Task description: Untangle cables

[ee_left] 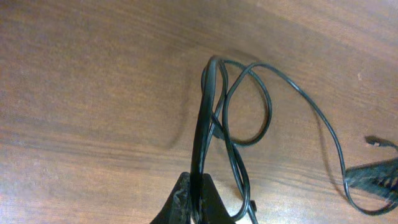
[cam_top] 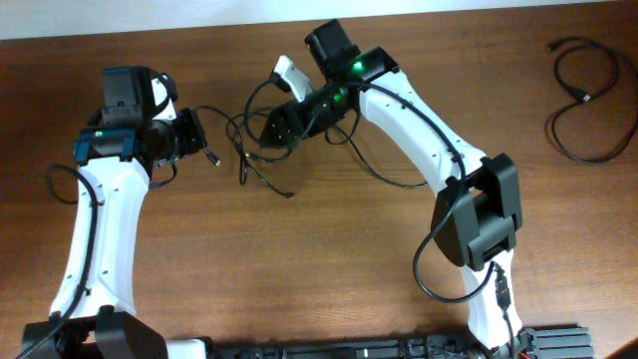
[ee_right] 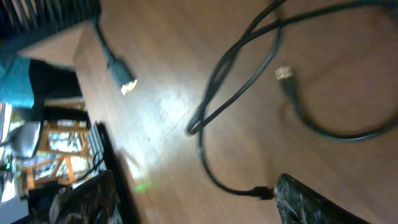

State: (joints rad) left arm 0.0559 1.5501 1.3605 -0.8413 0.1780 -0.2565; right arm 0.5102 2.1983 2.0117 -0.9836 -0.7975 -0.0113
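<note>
While the left hand point(ee_left: 194, 196) pinches one strand running nearly straight up-frame and the right hand point(ee_right: 193, 186) gapes wide, clamping nothing, the cables point(cam_top: 242, 150) lie tangled between them, upper middle of the surface point(cam_top: 329, 259).

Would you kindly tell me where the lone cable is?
Overhead, the lone cable lies looped at the top-right corner of the table, far from the right gripper.

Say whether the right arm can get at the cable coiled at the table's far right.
Probably yes: the coiled cable lies alone on bare table, nothing over it, seemingly within reach.
</note>
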